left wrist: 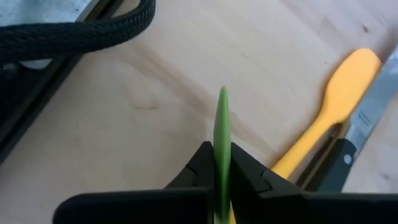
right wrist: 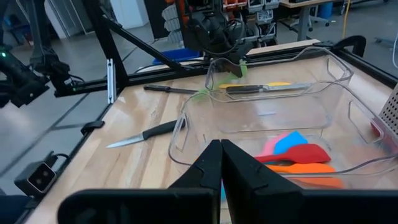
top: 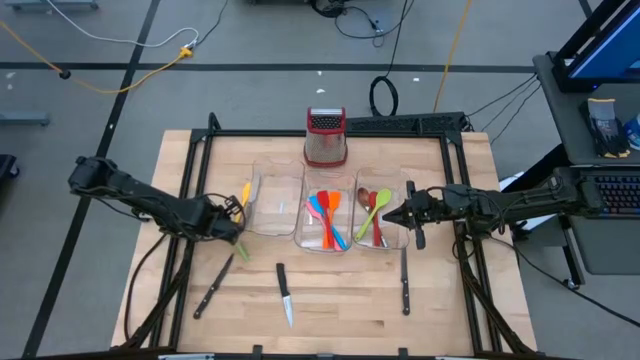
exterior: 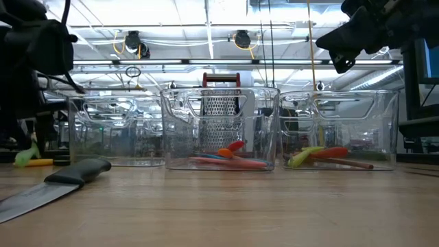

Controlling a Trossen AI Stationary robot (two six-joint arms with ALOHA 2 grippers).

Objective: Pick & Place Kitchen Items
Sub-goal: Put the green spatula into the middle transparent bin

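Observation:
A green utensil (left wrist: 222, 118) stands edge-on between the fingers of my left gripper (left wrist: 222, 163), which is shut on it beside the left clear bin (top: 275, 205). A yellow spatula (left wrist: 336, 102) and a black-handled knife (left wrist: 364, 124) lie on the table just beyond it. My right gripper (top: 386, 215) hangs shut over the right bin (top: 382, 232), holding nothing. The middle bin (top: 325, 245) holds red, orange, blue and pink utensils. The right bin holds a green, a brown and a red one. My left gripper pinches the green utensil between its two fingers, one on each flat face (left wrist: 222, 152). The fingers slant steeply down from the table's left. The utensil's free end (left wrist: 222, 93) reaches out past the fingertips. Whether it is clear of the table I cannot tell.
A steel grater (top: 325, 135) with a red top stands behind the bins. Three knives (top: 285, 293) (top: 212, 287) (top: 405, 282) lie on the near half of the table. A black braided cable (left wrist: 81, 31) and the black frame rail (top: 200, 170) run along the table's left side.

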